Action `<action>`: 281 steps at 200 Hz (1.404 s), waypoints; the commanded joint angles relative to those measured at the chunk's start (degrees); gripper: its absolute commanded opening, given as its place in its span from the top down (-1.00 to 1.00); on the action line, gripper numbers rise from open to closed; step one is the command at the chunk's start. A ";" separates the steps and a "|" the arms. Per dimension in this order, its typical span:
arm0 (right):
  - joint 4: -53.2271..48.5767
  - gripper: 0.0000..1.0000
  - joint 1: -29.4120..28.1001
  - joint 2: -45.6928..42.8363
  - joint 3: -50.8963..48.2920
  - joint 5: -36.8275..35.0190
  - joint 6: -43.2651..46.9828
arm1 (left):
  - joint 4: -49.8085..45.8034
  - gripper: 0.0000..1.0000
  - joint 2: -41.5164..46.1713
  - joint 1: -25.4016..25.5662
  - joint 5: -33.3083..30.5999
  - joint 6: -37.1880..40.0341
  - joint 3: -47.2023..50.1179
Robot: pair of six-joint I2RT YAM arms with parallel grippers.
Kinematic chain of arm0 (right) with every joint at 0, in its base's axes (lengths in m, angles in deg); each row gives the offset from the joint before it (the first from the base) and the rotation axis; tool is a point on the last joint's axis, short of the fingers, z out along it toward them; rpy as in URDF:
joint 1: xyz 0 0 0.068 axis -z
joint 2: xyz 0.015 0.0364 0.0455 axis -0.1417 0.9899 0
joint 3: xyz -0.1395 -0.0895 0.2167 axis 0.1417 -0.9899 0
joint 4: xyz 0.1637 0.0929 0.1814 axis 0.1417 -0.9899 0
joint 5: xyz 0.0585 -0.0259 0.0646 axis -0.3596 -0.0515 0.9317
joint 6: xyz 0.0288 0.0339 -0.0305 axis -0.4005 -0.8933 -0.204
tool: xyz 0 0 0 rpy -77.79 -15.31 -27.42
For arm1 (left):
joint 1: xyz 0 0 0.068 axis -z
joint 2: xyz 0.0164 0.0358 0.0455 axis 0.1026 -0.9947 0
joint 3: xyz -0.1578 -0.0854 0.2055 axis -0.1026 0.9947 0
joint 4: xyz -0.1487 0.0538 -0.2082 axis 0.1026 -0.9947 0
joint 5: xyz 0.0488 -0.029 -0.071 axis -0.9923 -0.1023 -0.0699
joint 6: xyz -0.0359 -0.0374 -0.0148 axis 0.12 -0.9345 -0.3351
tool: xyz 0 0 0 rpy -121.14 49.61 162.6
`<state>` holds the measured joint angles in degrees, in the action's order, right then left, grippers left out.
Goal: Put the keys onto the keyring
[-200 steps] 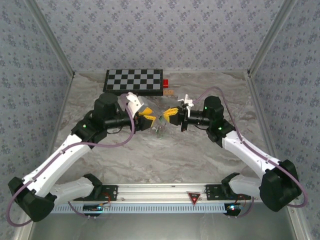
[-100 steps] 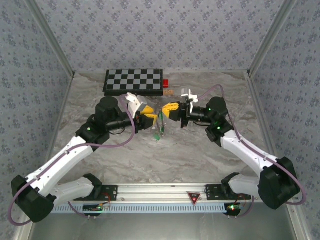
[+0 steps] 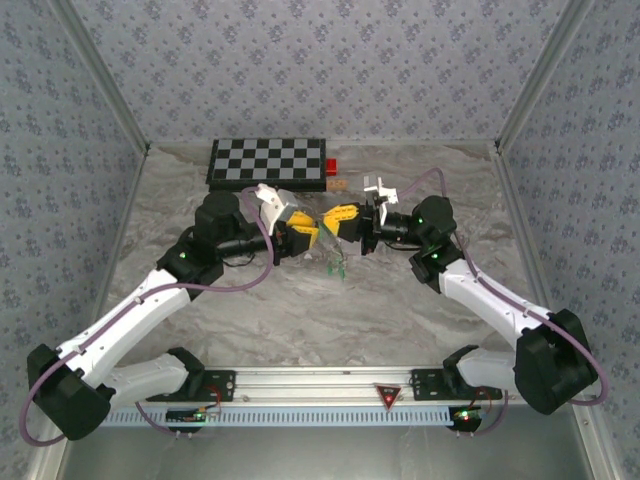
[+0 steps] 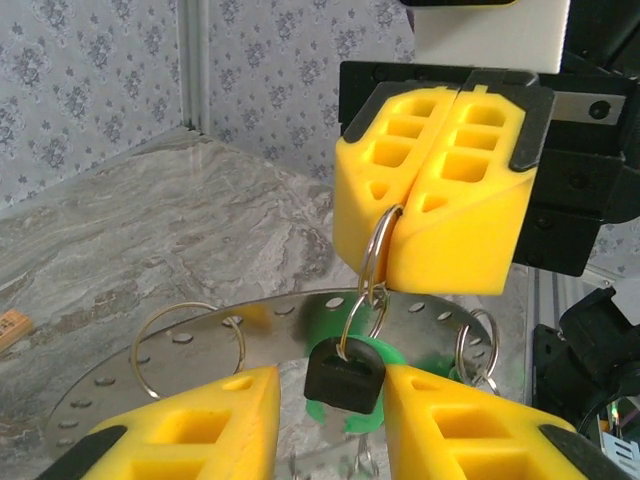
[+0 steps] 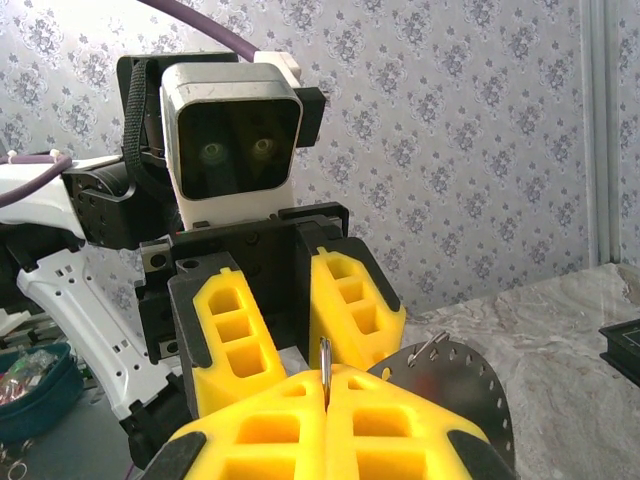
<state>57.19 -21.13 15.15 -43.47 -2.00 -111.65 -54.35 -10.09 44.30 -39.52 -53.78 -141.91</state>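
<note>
The black key (image 4: 345, 378), judged best taken by its head, is straddled by the part-open left gripper (image 4: 330, 400); at 12 o'clock its split ring (image 4: 372, 255) is pinched by the closed right gripper (image 4: 398, 240).

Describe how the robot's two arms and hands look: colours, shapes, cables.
Both the left arm and right arm have white link shells with black joints and small green lights. A purple cable loops along each. The left hand and right hand carry blocky yellow fingers with rectangular cut-outs.
</note>
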 commanded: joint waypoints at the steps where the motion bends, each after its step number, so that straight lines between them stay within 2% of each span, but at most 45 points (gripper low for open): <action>1: 4.69 1.00 -0.54 0.40 0.09 0.19 -1.88 | 2.99 0.36 -0.16 0.64 1.85 -0.48 -1.21; 46: 5.33 1.00 -0.68 0.67 0.07 0.21 -2.42 | 2.77 0.56 -0.38 1.05 1.99 0.13 -1.80; 58: 5.33 1.00 -0.69 0.69 0.02 0.29 -2.44 | 2.49 0.69 -0.51 1.17 2.00 0.41 -2.05; 67: 5.32 1.00 -0.69 0.69 0.00 0.23 -2.40 | 2.41 0.86 -0.66 1.27 2.12 0.53 -1.98; 74: 5.34 1.00 -0.69 0.61 -0.09 0.13 -2.44 | 2.23 0.91 -0.77 1.40 2.12 0.66 -2.08; 99: 5.49 1.00 -0.53 0.21 -0.26 -0.53 -2.53 | 1.09 1.00 -1.43 2.24 2.02 1.41 -2.01; 169: 6.80 1.00 -0.01 0.16 -1.00 -1.46 -3.28 | 0.12 1.00 -1.94 3.67 1.29 1.68 -1.34; 184: 6.87 1.00 0.14 0.08 -1.19 -1.55 -3.38 | -0.47 0.85 -1.40 3.66 0.17 1.82 -1.53; 199: 7.08 1.00 0.40 0.12 -1.39 -1.74 -3.58 | -1.10 0.80 -0.75 3.51 -1.02 1.99 -1.53; 209: 7.39 1.00 0.60 0.08 -1.55 -1.94 -3.92 | -1.36 0.67 -0.24 3.24 -1.32 1.92 -1.37; 226: 8.41 1.00 1.00 0.06 -1.96 -2.38 -4.56 | -0.84 0.59 0.60 2.79 -1.56 1.36 -0.68; 254: 10.09 1.00 1.38 -0.03 -2.47 -3.30 -5.73 | 1.00 0.25 0.90 2.78 -1.67 0.34 1.03; 281: 10.59 1.00 1.49 -0.01 -2.60 -3.96 -6.09 | 1.25 0.13 -0.18 3.72 -2.26 0.21 1.29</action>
<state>63.53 -20.04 15.87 -45.61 -4.45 -116.54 -54.83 -10.11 47.19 -41.31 -53.33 -140.62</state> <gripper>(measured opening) 0.045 0.419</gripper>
